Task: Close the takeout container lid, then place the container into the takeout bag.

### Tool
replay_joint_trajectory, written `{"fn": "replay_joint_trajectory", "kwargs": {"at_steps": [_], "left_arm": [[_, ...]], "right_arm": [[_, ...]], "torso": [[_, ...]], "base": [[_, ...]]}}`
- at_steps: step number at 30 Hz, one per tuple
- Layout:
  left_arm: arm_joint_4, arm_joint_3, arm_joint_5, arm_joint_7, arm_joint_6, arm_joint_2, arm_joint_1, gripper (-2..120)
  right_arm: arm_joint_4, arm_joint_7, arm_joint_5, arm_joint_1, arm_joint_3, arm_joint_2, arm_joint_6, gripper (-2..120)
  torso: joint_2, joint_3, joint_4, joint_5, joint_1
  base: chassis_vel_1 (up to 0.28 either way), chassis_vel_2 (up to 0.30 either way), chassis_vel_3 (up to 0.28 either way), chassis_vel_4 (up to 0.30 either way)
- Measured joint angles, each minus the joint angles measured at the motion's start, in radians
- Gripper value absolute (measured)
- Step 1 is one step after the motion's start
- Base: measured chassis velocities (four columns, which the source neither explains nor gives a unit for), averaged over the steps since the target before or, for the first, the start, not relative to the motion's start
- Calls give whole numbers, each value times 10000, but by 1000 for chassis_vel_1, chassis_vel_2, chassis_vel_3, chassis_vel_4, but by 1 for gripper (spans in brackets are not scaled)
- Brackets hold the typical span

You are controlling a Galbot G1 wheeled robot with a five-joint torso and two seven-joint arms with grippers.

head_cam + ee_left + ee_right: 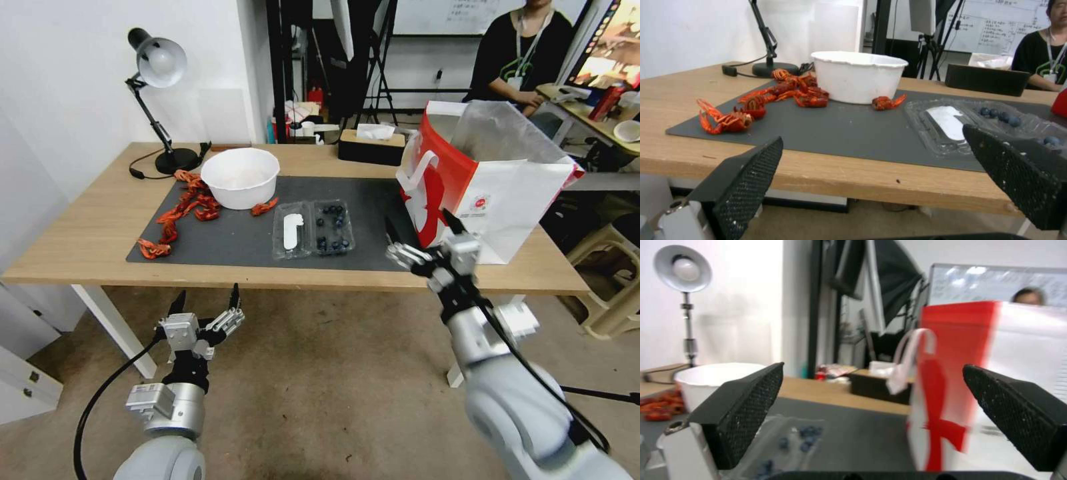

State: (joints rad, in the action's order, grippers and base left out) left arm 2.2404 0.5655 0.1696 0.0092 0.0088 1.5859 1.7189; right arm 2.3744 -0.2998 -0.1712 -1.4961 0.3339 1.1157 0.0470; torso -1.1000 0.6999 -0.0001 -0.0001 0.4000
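White bowl [240, 177], red crayfish [180, 213], desk lamp [159, 100] and tissue box [371, 145] on the table [87, 233].

Bright, even light; blurred right wrist view

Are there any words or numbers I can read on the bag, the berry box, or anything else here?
None can be read.
Takeout bag: small round red logo, too small to read.
Lid of the takeout container: white label, no print can be made out.
Whiteboard behind the table: handwritten lines, too blurred to read.
Tissue box: no text shows.
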Motion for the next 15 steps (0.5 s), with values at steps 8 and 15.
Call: {"fn": "replay_joint_trajectory", "kwargs": {"at_steps": [8,15], "left_arm": [[-48,22,94,-60,-42,-123,-13,100],[-91,11,105,-73,-83,-141,-21,100]], "right_arm": [[-322,-1040,1789,-2394,-443,499,-1900,100],[-1197,-1472,2075,-2957,-789,638,-2502,100]], "torso": [[0,-1,0,0,-2],[1,0,2,1,-2]], "base": [[0,0,0,0],[0,0,0,0]]}}
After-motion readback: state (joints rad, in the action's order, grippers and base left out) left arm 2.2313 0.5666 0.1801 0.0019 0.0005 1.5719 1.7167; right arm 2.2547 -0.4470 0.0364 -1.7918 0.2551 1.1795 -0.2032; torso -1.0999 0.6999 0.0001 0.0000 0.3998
